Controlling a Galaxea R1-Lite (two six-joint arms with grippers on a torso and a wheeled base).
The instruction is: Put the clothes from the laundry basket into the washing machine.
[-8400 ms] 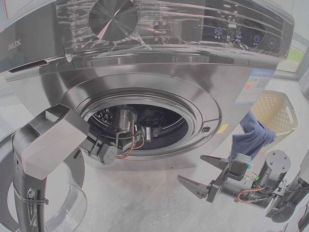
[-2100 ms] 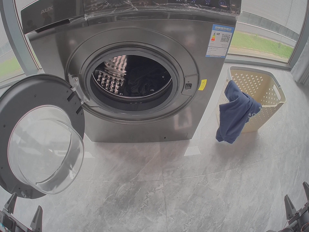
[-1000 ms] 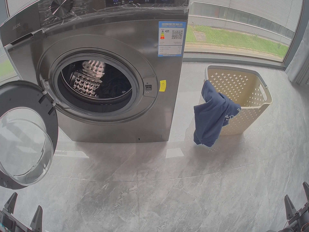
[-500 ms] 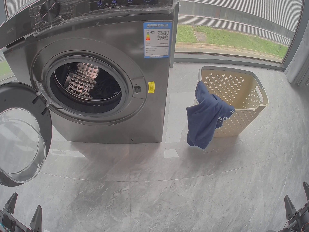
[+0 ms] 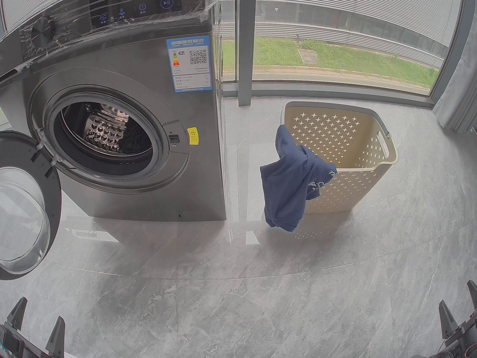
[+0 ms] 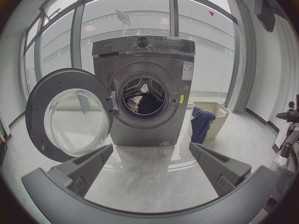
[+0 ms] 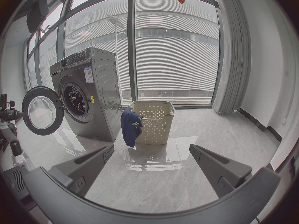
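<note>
A grey washing machine (image 5: 124,125) stands at the left with its round door (image 5: 22,205) swung wide; dark clothing lies inside the drum (image 5: 107,135). To its right sits a cream laundry basket (image 5: 348,155) on the floor, with a navy garment (image 5: 293,180) draped over its near-left rim and hanging outside. My left gripper (image 5: 35,324) is low at the bottom left corner, open and empty. My right gripper (image 5: 459,309) is low at the bottom right corner, also open and empty. Both are far from the basket. The wrist views show the machine (image 6: 144,91) and the basket (image 7: 154,122) ahead.
Glossy grey tile floor (image 5: 258,294) stretches between me and the machine. Large windows (image 5: 338,36) with a dark frame post (image 5: 246,41) run behind; a grey curtain (image 5: 459,95) hangs at the far right. The open door juts out over the floor at the left.
The camera has backed off from the drum and turned right, so machine and basket slid leftward in view. The left arm has come out of the drum; both grippers now sit low at the corners.
</note>
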